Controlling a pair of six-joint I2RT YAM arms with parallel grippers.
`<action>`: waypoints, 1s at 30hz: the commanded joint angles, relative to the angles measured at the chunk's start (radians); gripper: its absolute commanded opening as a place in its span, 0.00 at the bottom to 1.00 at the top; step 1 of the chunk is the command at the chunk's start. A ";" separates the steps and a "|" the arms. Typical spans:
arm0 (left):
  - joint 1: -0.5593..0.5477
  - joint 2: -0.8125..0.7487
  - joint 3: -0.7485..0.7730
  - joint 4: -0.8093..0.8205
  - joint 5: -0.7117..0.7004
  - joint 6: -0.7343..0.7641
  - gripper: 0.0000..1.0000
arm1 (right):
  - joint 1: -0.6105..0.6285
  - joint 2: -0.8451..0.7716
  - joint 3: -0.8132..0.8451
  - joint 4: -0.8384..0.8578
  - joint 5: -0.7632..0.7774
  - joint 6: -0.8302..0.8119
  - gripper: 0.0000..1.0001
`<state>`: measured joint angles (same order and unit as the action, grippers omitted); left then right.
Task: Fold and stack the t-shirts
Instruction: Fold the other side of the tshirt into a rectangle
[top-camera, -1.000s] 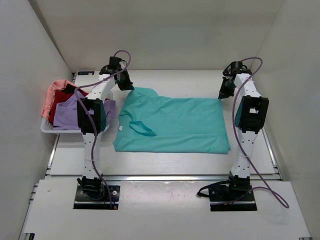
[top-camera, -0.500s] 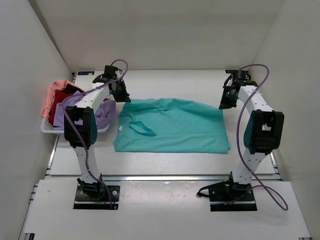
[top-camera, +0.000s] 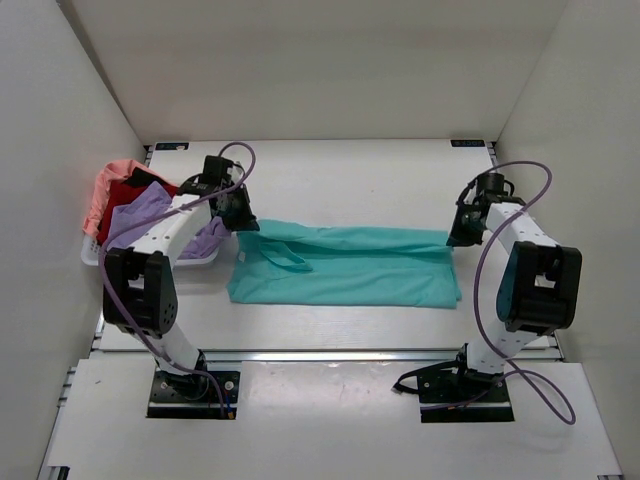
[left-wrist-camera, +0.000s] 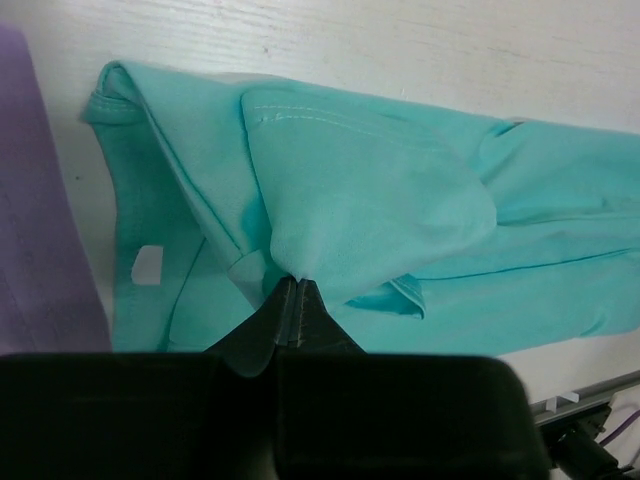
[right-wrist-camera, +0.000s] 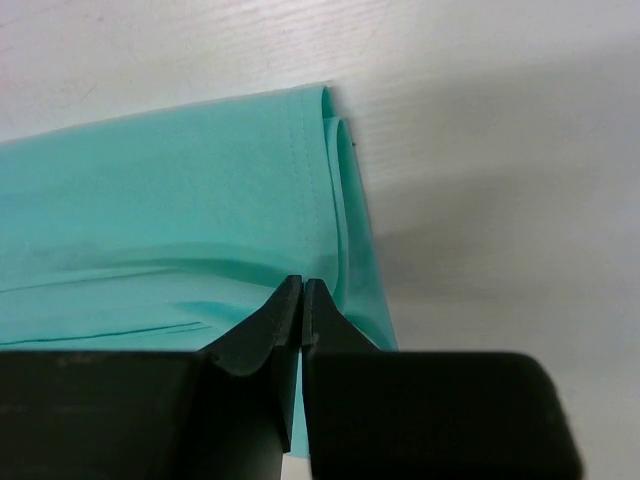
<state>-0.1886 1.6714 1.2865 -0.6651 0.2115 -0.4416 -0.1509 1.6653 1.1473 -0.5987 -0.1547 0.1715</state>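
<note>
The teal t-shirt (top-camera: 345, 268) lies across the middle of the table, its far half raised and drawn toward the near edge. My left gripper (top-camera: 243, 222) is shut on its far left corner; in the left wrist view (left-wrist-camera: 292, 280) the cloth (left-wrist-camera: 380, 190) bunches out from the closed jaws. My right gripper (top-camera: 455, 238) is shut on the far right corner; in the right wrist view (right-wrist-camera: 302, 284) the hem (right-wrist-camera: 310, 190) folds over in front of the closed jaws. The lavender (top-camera: 140, 220), dark red (top-camera: 125, 193) and salmon pink (top-camera: 108, 185) t-shirts lie heaped at the left.
A white mesh basket (top-camera: 100, 257) holds the three other shirts at the table's left edge, close to my left arm. White walls enclose the table on three sides. A metal rail (top-camera: 330, 353) runs along the near edge.
Both grippers have moved toward the near edge, pulling the teal shirt's far edge over the near half; the shirt now shows as a narrower band.
</note>
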 joint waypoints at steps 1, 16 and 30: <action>-0.009 -0.087 -0.055 0.016 -0.018 0.021 0.00 | 0.007 -0.062 -0.050 0.071 -0.006 -0.015 0.00; -0.037 -0.203 -0.208 -0.021 -0.095 0.006 0.00 | -0.029 -0.081 -0.144 0.077 0.038 -0.021 0.00; -0.025 -0.237 -0.257 -0.016 -0.103 -0.008 0.31 | -0.058 -0.196 -0.210 0.057 0.015 0.013 0.30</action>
<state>-0.2195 1.4864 1.0325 -0.6838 0.1257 -0.4465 -0.2104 1.5520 0.9489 -0.5484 -0.1417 0.1665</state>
